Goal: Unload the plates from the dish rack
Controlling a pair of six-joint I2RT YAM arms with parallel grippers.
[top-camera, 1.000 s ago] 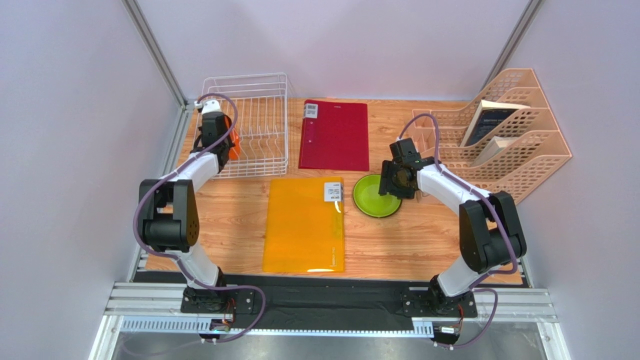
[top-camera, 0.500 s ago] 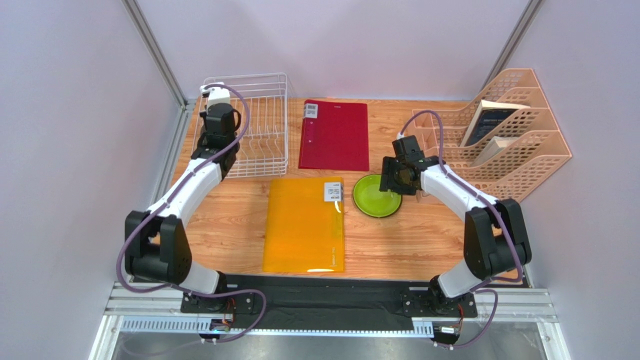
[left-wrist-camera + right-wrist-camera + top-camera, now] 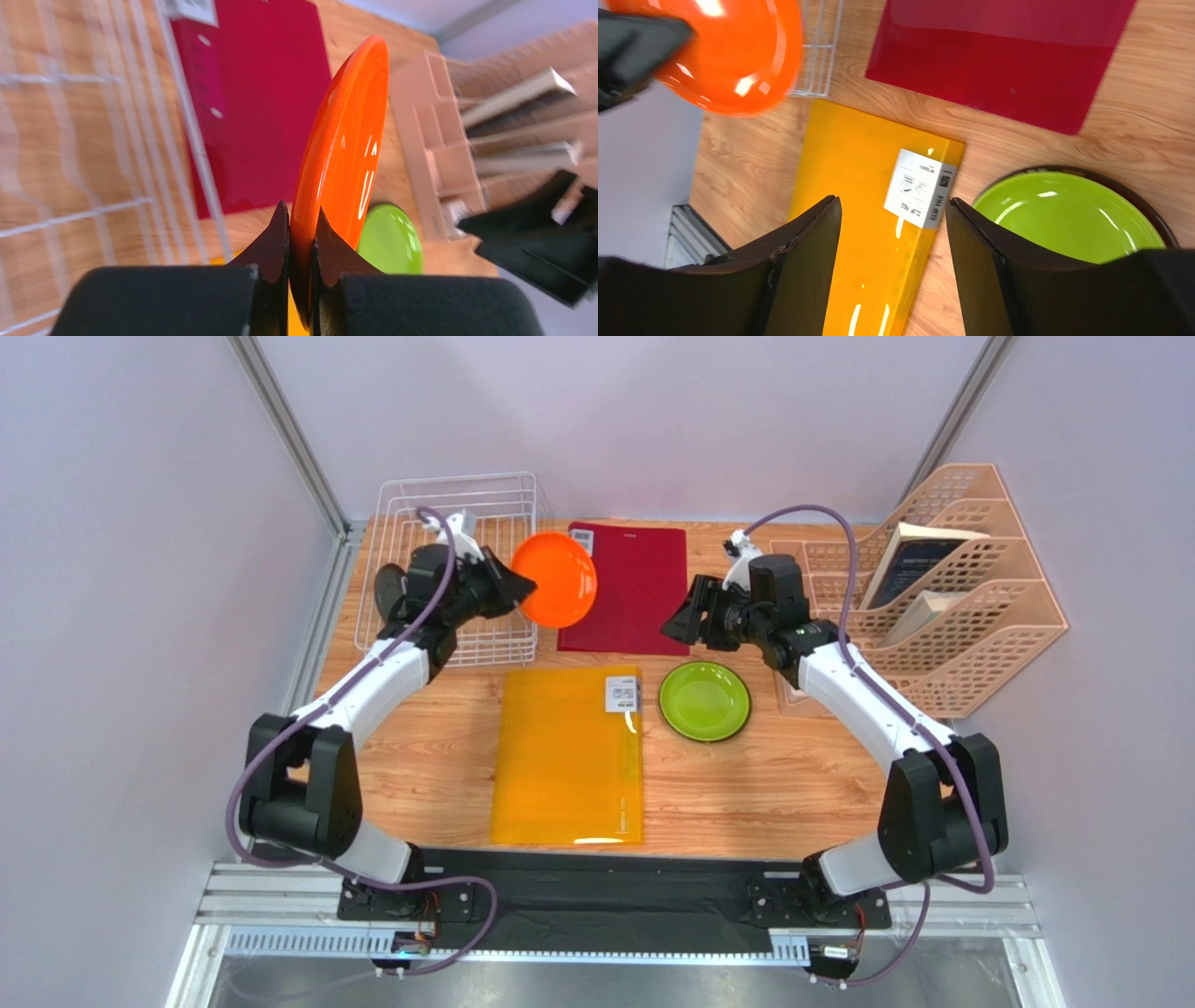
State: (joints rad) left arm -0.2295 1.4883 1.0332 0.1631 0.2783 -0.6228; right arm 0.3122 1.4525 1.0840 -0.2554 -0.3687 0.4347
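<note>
An orange plate (image 3: 554, 577) (image 3: 344, 140) (image 3: 724, 56) hangs in the air at the right side of the white wire dish rack (image 3: 456, 476) (image 3: 189, 133). My left gripper (image 3: 508, 588) (image 3: 302, 217) is shut on its rim. A lime green plate (image 3: 704, 702) (image 3: 1071, 217) (image 3: 389, 241) lies flat on the table right of the yellow folder, and a dark brownish rim shows round its edge in the right wrist view. My right gripper (image 3: 683, 623) (image 3: 892, 203) hovers open and empty above the table, left of and above the green plate.
A dark red folder (image 3: 624, 588) lies beside the rack, partly under the raised orange plate. A yellow folder (image 3: 568, 756) with a white label lies in front of it. A peach slotted file organiser (image 3: 940, 595) holding books stands at the right.
My left arm has lifted the orange plate out of the rack and swung it right. My right gripper has risen off the green plate and moved back towards the red folder.
</note>
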